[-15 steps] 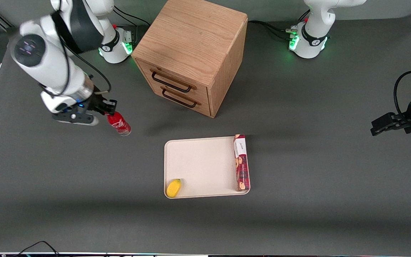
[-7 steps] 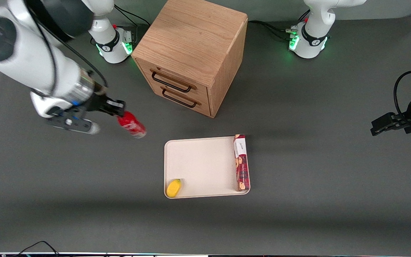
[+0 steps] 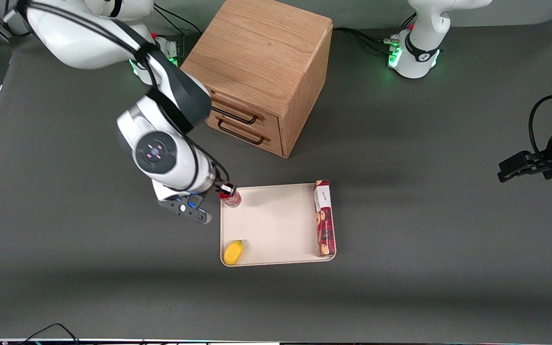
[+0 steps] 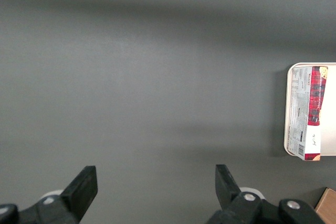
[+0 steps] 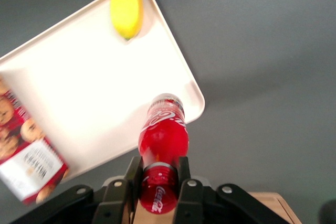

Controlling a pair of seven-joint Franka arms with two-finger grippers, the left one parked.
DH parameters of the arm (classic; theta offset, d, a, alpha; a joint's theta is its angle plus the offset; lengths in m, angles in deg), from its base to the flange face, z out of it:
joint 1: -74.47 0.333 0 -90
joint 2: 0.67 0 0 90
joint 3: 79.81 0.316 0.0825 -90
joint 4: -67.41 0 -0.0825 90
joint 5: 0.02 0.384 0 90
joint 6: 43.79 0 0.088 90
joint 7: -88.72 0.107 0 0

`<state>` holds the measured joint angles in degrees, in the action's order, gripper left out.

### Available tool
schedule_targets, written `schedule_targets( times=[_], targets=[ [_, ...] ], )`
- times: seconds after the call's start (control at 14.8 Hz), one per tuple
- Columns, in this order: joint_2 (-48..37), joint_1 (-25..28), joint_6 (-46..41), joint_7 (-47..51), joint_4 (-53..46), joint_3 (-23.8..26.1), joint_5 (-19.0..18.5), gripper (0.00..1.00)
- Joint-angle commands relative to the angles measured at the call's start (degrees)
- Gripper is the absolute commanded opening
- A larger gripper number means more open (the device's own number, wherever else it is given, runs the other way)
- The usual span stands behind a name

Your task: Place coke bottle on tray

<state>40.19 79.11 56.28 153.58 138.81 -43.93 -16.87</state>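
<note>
Noted: black two-finger gripper (image 5: 157,182) clamped on neck of small red coke bottle (image 5: 163,129), held upright, clear base downward, over corner rim of flat cream-white rectangular tray (image 3: 276,225) nearest wooden drawer cabinet (image 3: 257,72); open tray floor just inward.

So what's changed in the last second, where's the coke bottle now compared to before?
The gripper carried the coke bottle from the table near the working arm's end over to the tray, and now holds it above the tray corner nearest the drawer cabinet. It stays clamped on the bottle throughout. The yellow fruit, the biscuit box, tray and cabinet have not moved.
</note>
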Motion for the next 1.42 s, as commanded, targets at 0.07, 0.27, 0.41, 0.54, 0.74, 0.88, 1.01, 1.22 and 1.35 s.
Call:
schedule_targets(
  times=[0.07,0.27,0.41,0.54,0.74,0.88,1.01,1.22,1.35],
  targets=[
    [3.08,0.28,4.95,5.80,1.46,1.21,-5.03,0.06],
    [4.05,0.20,5.67,5.99,1.28,1.30,-6.09,1.00],
    [3.00,-0.06,4.79,5.28,0.76,1.47,-6.00,1.00],
    [-0.23,-0.50,0.85,4.76,-0.38,2.96,-6.18,1.00],
    [-10.15,-1.73,-10.55,-7.06,-2.58,2.97,-5.04,1.00],
    [-18.06,-4.01,-16.37,-19.88,-2.59,1.48,0.73,1.00],
    [-25.18,-4.72,-23.57,-31.14,-1.80,-5.87,5.84,1.00],
    [-33.45,-4.90,-24.92,-46.01,5.46,-17.74,9.80,1.00],
    [-38.72,-4.99,-20.82,-50.08,13.37,-24.95,13.58,1.00]
  ],
)
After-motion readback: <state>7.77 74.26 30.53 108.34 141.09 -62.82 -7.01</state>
